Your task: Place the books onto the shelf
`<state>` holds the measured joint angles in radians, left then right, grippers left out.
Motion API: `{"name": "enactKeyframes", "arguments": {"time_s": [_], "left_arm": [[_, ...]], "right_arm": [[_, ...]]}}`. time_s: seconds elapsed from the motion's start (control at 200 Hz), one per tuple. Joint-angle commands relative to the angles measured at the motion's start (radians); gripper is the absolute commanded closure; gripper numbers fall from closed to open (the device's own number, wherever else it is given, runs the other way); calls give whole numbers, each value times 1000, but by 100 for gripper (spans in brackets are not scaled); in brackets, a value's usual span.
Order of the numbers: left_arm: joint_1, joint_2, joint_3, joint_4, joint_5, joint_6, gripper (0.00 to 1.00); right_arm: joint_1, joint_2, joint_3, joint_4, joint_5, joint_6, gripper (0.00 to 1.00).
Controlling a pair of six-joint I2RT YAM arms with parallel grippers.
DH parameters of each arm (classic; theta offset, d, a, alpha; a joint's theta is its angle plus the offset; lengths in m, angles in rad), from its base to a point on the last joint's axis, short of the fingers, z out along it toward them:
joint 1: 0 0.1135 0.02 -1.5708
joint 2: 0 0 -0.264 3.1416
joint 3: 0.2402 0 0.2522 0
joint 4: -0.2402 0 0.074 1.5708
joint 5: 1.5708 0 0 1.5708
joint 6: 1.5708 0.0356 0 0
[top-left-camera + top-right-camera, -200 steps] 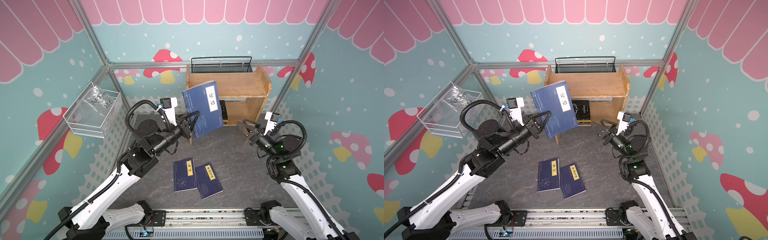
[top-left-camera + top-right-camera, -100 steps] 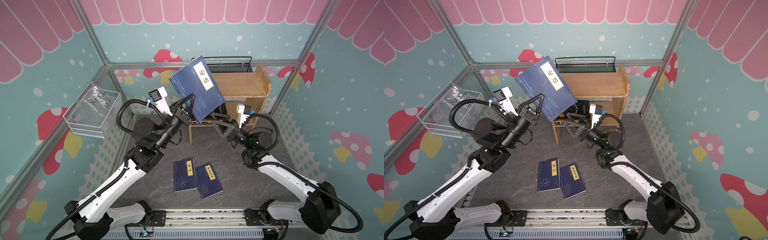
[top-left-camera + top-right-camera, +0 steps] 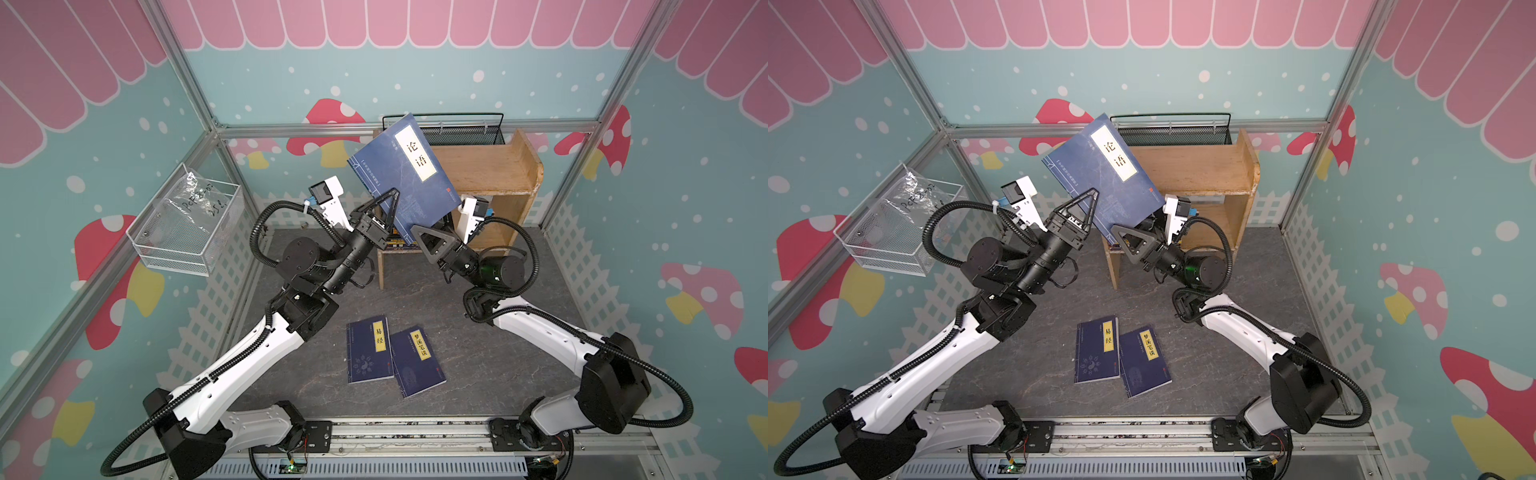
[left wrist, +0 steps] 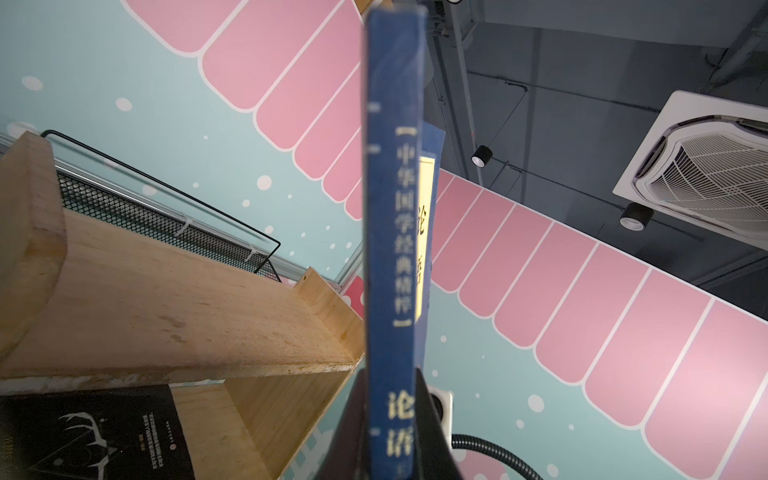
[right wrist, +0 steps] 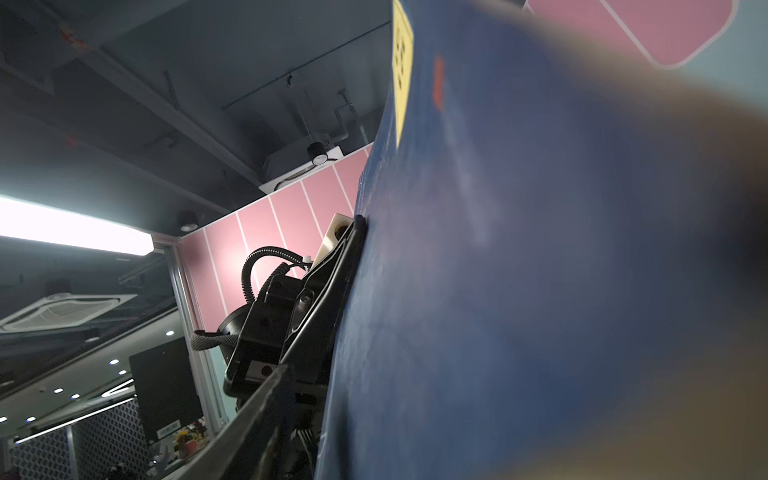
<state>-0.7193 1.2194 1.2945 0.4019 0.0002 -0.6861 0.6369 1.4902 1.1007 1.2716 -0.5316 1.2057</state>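
Left gripper [image 3: 392, 196] was clamped on the spine edge of the navy book [image 3: 401, 174]. It held the book raised and tilted in front of the left end of the shelf [image 3: 494, 166], on neither tier. Right gripper [image 3: 420, 231] sat at the book's lower corner with jaws partway apart; couldn't tell whether it had a grip.

It read as a handover or a two-arm steady before insertion. To do it well, the right gripper needed a firm pinch before the left let go. Then the book needed squaring to the tier and sliding in clear of the near side panel. A thin paperback would likely sag from a corner hold, so a deeper grip was safer.

The lower tier already held a black book [image 4: 95, 432], so there was less room there. The visible part of the upper tier was bare.

- **White wire basket** [image 3: 187, 232]: on the left wall, well apart.
- **Second navy book** [image 3: 370, 351] and **third navy book** [image 3: 417, 361]: flat on the tabletop [image 3: 498, 374], just beside each other, not yet shelved.
- **Black mesh basket** [image 3: 457, 133]: behind the shelf top, an overshoot risk.
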Motion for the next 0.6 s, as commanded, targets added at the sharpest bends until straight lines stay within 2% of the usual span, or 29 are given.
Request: {"name": "enactKeyframes", "arguments": {"time_s": [0.0, 0.075, 0.245, 0.335, 0.4, 0.455, 0.515, 0.595], "left_arm": [[5, -5, -13, 93, 29, -35, 100], [6, -6, -24, 104, 28, -41, 100], [5, -8, -31, 91, 34, -41, 99], [7, -20, -30, 59, 36, -20, 83], [8, -34, -26, 16, 34, 9, 61], [15, -49, -15, -43, 33, 38, 49], [31, -67, 0, -119, 32, 60, 39], [79, -93, 22, -221, 57, 66, 32]], "right_arm": [[9, 31, 38, 88, 18, 68, 52], [12, 43, 37, 103, 34, 81, 60], [12, 42, 24, 113, 64, 90, 87], [11, 22, 7, 102, 73, 82, 90], [7, -3, -6, 71, 76, 65, 91], [0, -26, -11, 31, 71, 49, 91], [-13, -57, -11, -36, 55, 23, 92], [-47, -101, 3, -141, -5, 0, 93]]}}
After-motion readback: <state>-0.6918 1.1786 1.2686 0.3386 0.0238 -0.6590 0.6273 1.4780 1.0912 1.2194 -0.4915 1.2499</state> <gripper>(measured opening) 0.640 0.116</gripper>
